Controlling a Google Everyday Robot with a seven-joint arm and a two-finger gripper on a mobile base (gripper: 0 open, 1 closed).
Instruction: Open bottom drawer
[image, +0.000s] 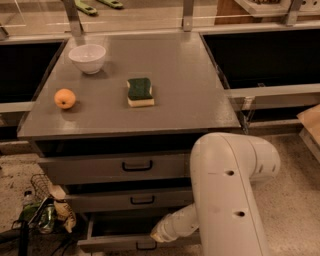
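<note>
The bottom drawer (107, 243), the thinnest grey front with a small black handle (146, 246), is pulled partly out under the grey cabinet, and its dark inside (125, 225) shows. My white arm (225, 200) bends down in front of the cabinet's right side. My gripper (156, 237) is at the drawer's front edge, just above the handle, and is in view at the end of the wrist.
The middle drawer (100, 202) and top drawer (90, 170) are closed above it. On the cabinet top (190, 85) sit a white bowl (87, 57), an orange (65, 98) and a green sponge (139, 91). A wire basket and clutter (45, 210) lie on the floor at left.
</note>
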